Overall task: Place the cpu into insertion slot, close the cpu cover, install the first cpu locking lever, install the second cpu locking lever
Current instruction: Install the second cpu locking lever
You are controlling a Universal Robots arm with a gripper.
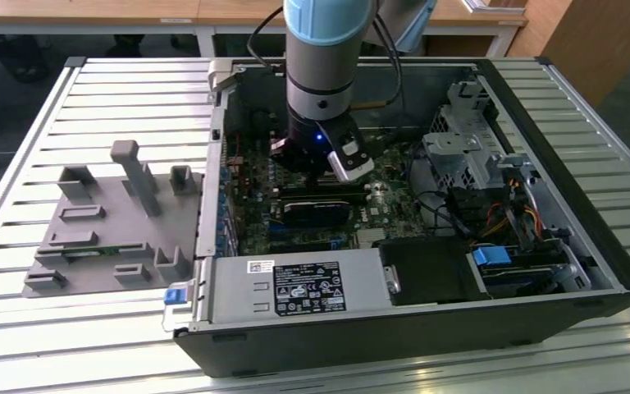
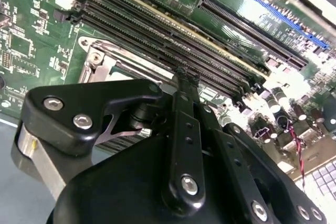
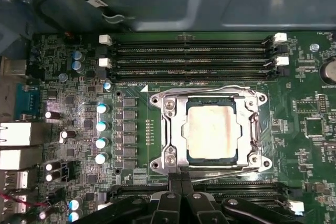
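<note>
Open PC case (image 1: 403,271) lies on its side on slatted tabletop (image 1: 30,328), toward the tabletop's edge on the exterior view's right; grey fixture (image 1: 107,222) sits beside it. Arm reaches down into the case over the motherboard (image 3: 63,77).

In the first wrist view the cpu (image 3: 212,131) is seated flat in the socket, metal top facing up out of the board. It is near-square, so no clear long axis; edges run parallel to the RAM slots (image 3: 191,56). Cover (image 3: 170,129) is closed down around it, chip showing through the window. Wire levers (image 3: 210,88) lie along the frame edges.

Tool (image 3: 181,179) sits right at the socket edge, fingers (image 2: 181,129) clenched together, holding nothing.

Judgement: lever-locking step in hand; calls for a precise push on thin wire.
</note>
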